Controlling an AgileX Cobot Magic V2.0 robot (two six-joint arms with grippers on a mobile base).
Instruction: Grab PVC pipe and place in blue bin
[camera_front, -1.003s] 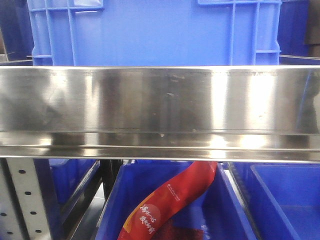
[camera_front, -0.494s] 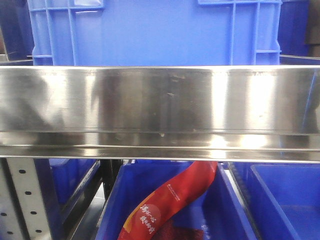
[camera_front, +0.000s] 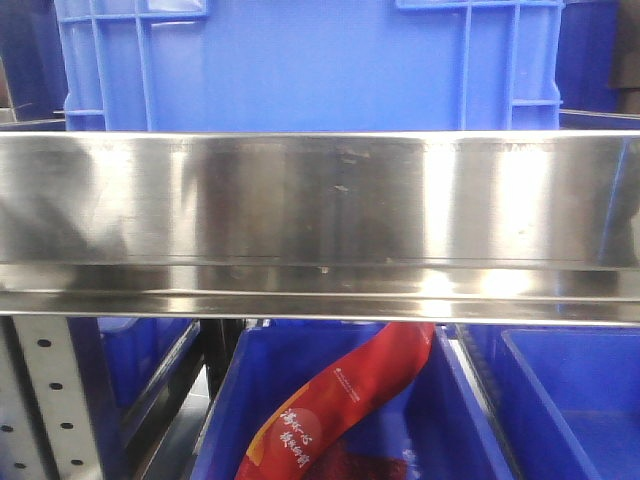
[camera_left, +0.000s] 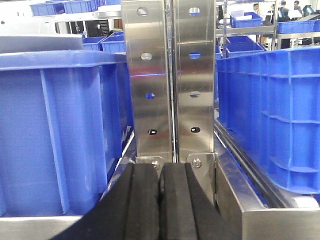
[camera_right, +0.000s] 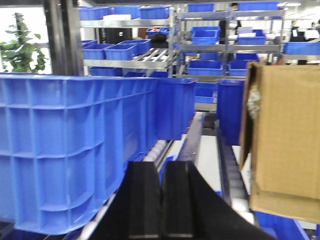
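Note:
The PVC pipe is out of view in every frame. A large blue bin (camera_front: 300, 60) stands on the upper shelf in the front view. In the left wrist view my left gripper (camera_left: 160, 167) is shut, its black pads pressed together with nothing between them. It points at a steel upright (camera_left: 170, 75) between two blue bins (camera_left: 55, 130) (camera_left: 275, 115). In the right wrist view my right gripper (camera_right: 162, 165) is also shut and empty, beside a big blue bin (camera_right: 65, 145) on its left.
A wide steel shelf rail (camera_front: 320, 200) fills the middle of the front view. Below it a red packet (camera_front: 340, 400) lies in a lower blue bin (camera_front: 455, 420). A cardboard box (camera_right: 285, 140) stands to the right of my right gripper. Racks of blue bins fill the background.

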